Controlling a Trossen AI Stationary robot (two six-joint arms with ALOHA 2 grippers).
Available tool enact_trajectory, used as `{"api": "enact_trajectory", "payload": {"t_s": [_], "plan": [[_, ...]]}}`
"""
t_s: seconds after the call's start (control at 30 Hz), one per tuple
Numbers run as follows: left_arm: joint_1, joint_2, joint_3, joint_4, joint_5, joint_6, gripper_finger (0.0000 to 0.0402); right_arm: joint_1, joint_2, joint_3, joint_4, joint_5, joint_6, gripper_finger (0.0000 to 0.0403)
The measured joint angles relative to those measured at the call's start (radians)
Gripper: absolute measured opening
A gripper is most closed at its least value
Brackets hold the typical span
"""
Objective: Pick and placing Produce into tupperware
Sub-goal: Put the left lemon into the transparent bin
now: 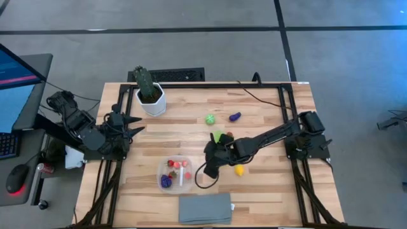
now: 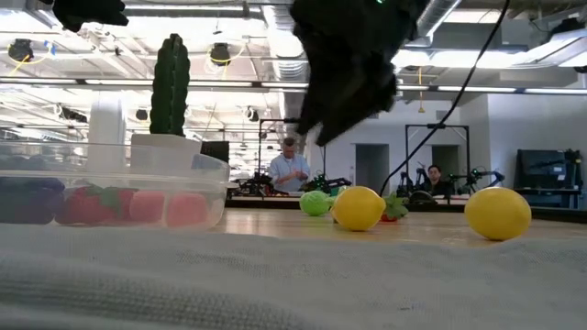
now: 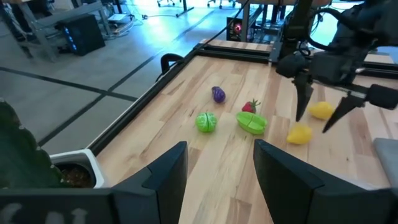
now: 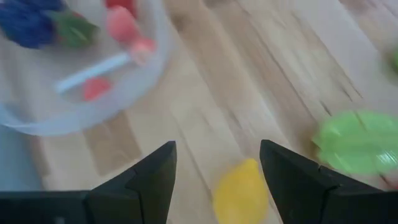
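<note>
The right gripper hangs open and empty above the bench, a yellow lemon lying just ahead between its fingers. To do this pick well, it should probably drop straight, centre the lemon, close gently, then carry toward 9 o'clock, where the tupperware sits near, already holding several pieces; the left gripper waits half-open at the bench's 9 o'clock edge

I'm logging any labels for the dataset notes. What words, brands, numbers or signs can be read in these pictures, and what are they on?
None can be read.
The monitor beside the table shows only coloured bands, too small to read.
The tupperware, produce and cactus pot carry no visible text.
</note>
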Motion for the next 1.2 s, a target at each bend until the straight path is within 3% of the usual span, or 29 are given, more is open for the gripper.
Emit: {"api": "enact_trajectory", "payload": {"t_s": [0.43, 0.9, 1.2], "plan": [[0.000, 0.000, 0.000, -0.030, -0.028, 0.003, 0.0174, 0.052, 0.000, 0.000, -0.251, 0.116, 0.294, 0.0256], [0.000, 0.000, 0.000, -0.053, -0.031, -0.017, 0.0174, 0.090, 0.000, -0.062, -0.133, 0.148, 0.226, 0.0256], [0.000, 0.000, 0.000, -0.117, -0.026, -0.047, 0.0174, 0.130, 0.000, -0.118, -0.116, 0.149, 0.324, 0.0256]]}}
